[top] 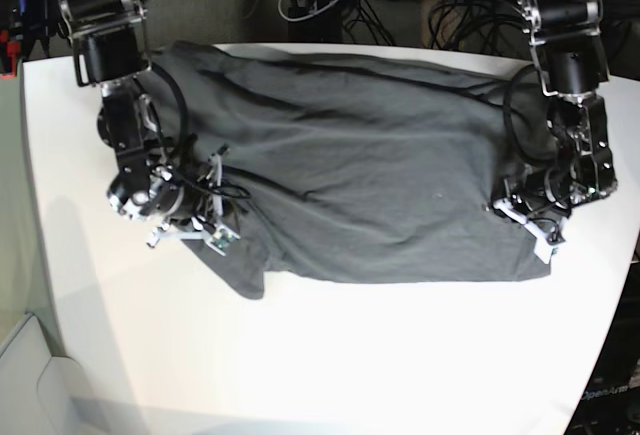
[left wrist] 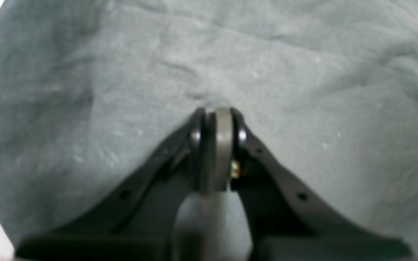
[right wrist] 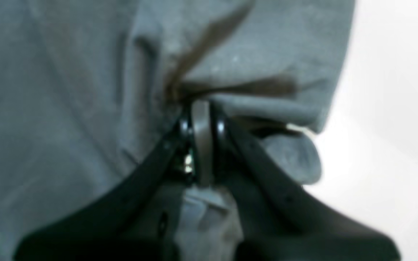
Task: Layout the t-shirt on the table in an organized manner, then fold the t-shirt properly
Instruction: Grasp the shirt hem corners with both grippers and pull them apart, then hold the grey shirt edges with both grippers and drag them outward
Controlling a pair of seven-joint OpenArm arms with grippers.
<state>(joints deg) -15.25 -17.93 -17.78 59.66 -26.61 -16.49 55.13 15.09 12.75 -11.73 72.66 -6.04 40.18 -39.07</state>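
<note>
**A:** While the base view took in the whole table (top: 330, 375), the wrist cams showed the grips up close. The left gripper (left wrist: 217, 119) had its jaws pinched tight on a fold of the shirt (top: 370, 185), and the right gripper (right wrist: 201, 108) was clamped on a bunched edge with white tabletop just beside it.

**B:** Yeah, from the base cam both grippers were in plain sight on the cloth, just smaller. The shirt lay spread but wrinkled across the far half of the table, one arm at each end. Cables (top: 330, 0) hung behind the far edge. Count: one shirt, two arms.
</note>
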